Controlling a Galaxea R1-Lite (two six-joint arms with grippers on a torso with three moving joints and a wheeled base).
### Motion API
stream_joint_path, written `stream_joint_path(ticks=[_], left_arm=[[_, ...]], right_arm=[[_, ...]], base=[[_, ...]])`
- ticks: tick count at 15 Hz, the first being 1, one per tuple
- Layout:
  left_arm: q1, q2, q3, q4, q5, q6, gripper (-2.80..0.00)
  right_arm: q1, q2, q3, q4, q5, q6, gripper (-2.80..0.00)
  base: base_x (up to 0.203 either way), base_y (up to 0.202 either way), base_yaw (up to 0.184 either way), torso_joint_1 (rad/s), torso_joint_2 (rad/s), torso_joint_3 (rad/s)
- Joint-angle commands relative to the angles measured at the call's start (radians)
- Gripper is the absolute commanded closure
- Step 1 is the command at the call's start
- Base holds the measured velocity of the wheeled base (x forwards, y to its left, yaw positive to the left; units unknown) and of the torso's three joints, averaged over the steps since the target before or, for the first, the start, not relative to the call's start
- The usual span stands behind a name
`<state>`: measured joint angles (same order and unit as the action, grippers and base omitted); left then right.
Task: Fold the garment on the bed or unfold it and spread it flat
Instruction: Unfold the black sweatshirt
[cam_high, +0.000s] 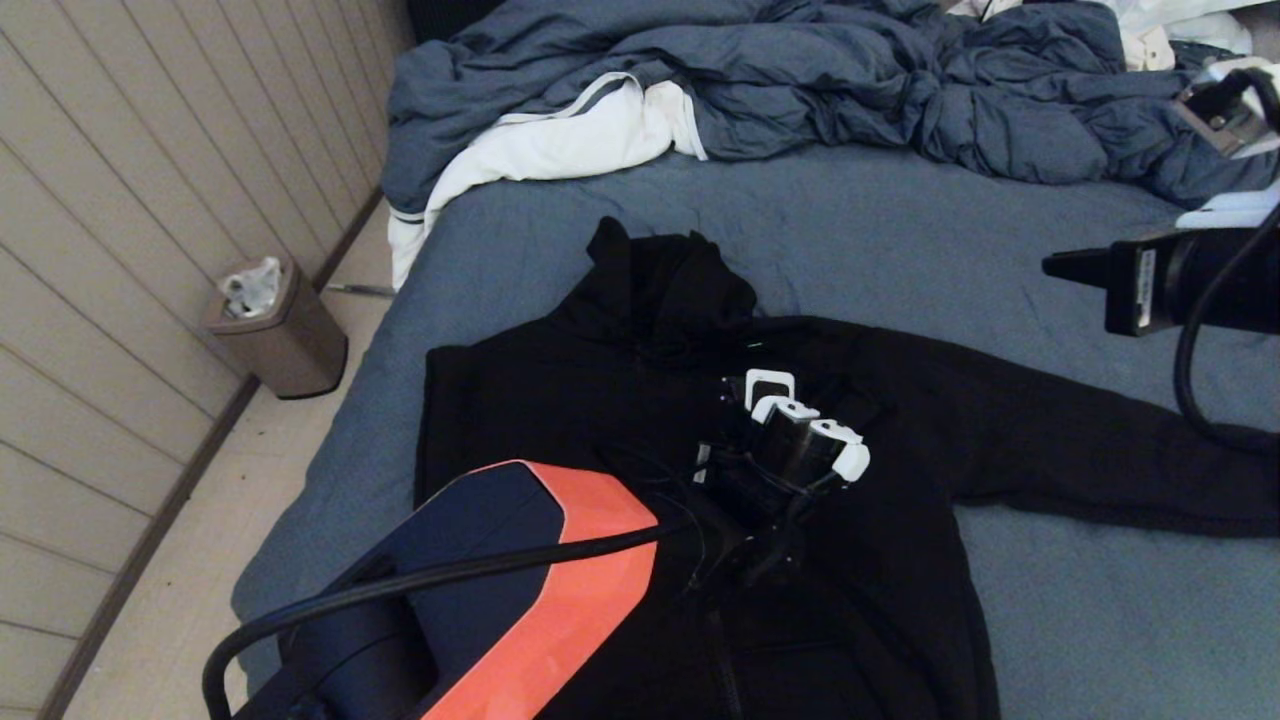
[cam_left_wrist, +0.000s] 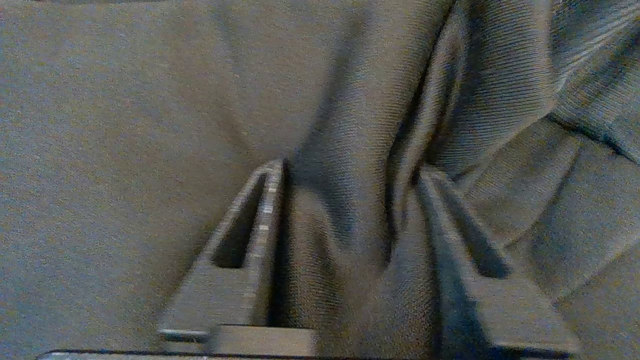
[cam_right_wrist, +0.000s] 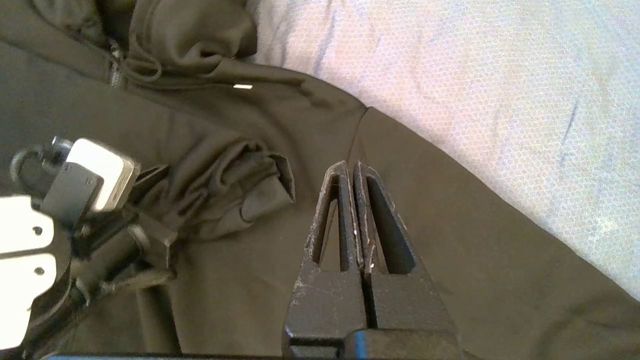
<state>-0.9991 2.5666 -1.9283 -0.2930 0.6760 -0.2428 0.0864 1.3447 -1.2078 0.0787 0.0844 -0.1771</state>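
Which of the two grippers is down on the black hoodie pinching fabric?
The left gripper, on the hoodie chest with a fold of cloth between its fingers. The right gripper hangs shut and empty above.

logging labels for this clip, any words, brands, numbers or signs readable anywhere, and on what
None can be read.
A small white tag on the black hoodie near the hood: too small to read, if it bears text at all.
A pale sticker on the right arm's camera housing: blurred, unreadable.
The bin by the wall, the duvet and the bed: no visible text.
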Motion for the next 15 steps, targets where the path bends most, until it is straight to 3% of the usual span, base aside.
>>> stream_joint_path(ticks=[1, 7, 15], left_arm=[[0.011, -0.003, -0.003, -0.001, 0.003, 0.0, 0.0], [0.05, -0.055, -0.003, -0.006, 0.004, -0.002, 0.0], [0.207, -0.355, 0.062, 0.015, 0.028, -0.003, 0.0]], right_arm=[[0.002, -0.004, 0.01, 0.001, 0.001, -0.005, 0.0], [0.016, -0.001, 0.018, 0.0, -0.002, -0.006, 0.0], [0.027, -0.012, 0.026, 0.0, -0.002, -0.018, 0.0]], base=[[0.0, 0.0, 0.0, 0.0, 0.0, 0.0], [0.0, 0.0, 0.0, 0.0, 0.0, 0.0], [0.0, 0.0, 0.0, 0.0, 0.0, 0.0]])
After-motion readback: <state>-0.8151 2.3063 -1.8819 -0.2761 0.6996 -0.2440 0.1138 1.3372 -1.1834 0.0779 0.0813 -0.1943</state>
